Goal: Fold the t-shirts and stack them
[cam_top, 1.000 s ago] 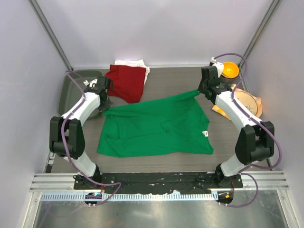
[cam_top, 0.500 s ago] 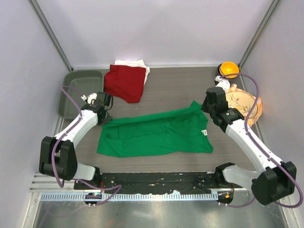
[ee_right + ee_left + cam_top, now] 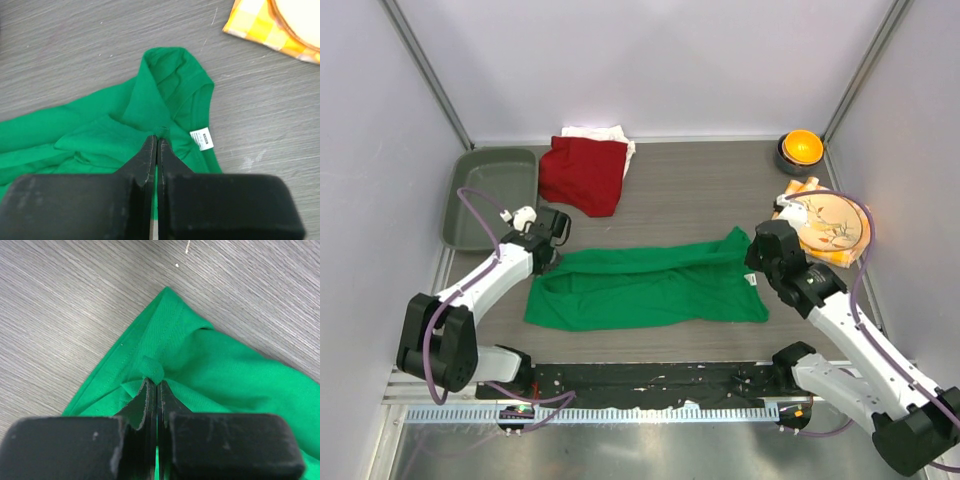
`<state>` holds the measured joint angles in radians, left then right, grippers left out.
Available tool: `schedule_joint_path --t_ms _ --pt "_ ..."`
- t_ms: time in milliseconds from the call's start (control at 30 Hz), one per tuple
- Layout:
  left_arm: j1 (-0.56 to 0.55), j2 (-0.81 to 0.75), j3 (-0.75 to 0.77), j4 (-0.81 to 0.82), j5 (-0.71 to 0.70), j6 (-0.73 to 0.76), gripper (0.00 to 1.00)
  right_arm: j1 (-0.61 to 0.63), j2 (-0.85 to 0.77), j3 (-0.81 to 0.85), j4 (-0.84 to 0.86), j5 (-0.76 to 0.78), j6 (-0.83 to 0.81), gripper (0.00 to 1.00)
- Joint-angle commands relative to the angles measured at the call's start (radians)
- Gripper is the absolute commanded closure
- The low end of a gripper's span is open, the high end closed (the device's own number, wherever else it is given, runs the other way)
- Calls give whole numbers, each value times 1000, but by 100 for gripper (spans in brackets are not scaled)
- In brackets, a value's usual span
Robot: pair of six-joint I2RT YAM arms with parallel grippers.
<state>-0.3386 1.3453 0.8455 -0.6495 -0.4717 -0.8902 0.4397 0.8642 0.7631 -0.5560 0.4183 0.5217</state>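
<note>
left black two-finger gripper (image 3: 156, 382) — low, clamped | right black two-finger gripper (image 3: 157, 139) — raised, clamped | both pinching bright green cloth t-shirt (image 3: 650, 290)

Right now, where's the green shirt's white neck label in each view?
Top: neck label near the green shirt's right end.
Left wrist: not in it.
Right wrist: label right of centre, beside the collar.
Shared landmark: the green shirt, in all three.
</note>
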Motion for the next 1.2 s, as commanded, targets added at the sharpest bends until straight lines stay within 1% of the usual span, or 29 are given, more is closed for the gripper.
schedule_joint_path --t_ms 0,100,267,333,400,433,467,500,533,567,600,633,733,800,867,933,967,1033,1067,1100,1167 --pt "-10 -25 -10 27 -44 -33 100 62 -70 -19 -56 33 118 99" --pt "-19 -21 -16 31 -50 -42 100 111 -108 -41 -94 46 165 99" --pt "-42 -32 -22 30 -64 -56 100 185 -99 -57 -195 22 253 99" --pt "-49 -44 -31 30 -65 -69 93 229 -91 -68 -231 -13 279 99" --pt "-56 -64 -45 33 -59 -75 77 263 -93 -76 -274 -12 331 87" --pt "-60 -72 -57 34 -59 -79 59 301 -100 -73 -283 -3 351 61" --pt "-65 -89 -62 37 -58 -85 23 312 -105 -62 -292 8 365 44" --pt "-65 -98 -65 37 -56 -93 8 320 -106 -48 -295 20 365 33" --pt "-69 -104 -66 39 -54 -95 0 324 -97 -35 -297 48 359 17" --pt "-69 -109 -66 39 -56 -92 0 324 -90 3 -292 68 350 11" --pt "-69 -118 -62 33 -58 -86 0 324 -76 21 -291 92 322 6" --pt "-71 -121 -46 25 -61 -82 0 324 -45 37 -282 138 307 4" --pt "-71 -135 -20 10 -67 -70 0 324 16 64 -194 180 224 3" --pt "-71 -144 -5 -5 -67 -62 0 324 84 48 -101 192 161 2" --pt "-71 -153 10 -15 -73 -56 0 323 161 21 6 194 137 2" --pt "-71 -169 23 -19 -74 -49 0 320 222 5 76 186 112 1" --pt "-71 -176 26 -25 -79 -49 0 303 278 -1 137 171 104 2" --pt "-71 -195 35 -29 -73 -41 0 291 329 -8 198 131 86 9" --pt "-73 -201 38 -29 -62 -38 0 281 358 -18 261 114 77 12" --pt "-71 -207 41 -30 -58 -35 0 262 415 -13 278 81 74 19" --pt "-71 -222 47 -36 -54 -30 0 249 470 7 306 63 63 28"
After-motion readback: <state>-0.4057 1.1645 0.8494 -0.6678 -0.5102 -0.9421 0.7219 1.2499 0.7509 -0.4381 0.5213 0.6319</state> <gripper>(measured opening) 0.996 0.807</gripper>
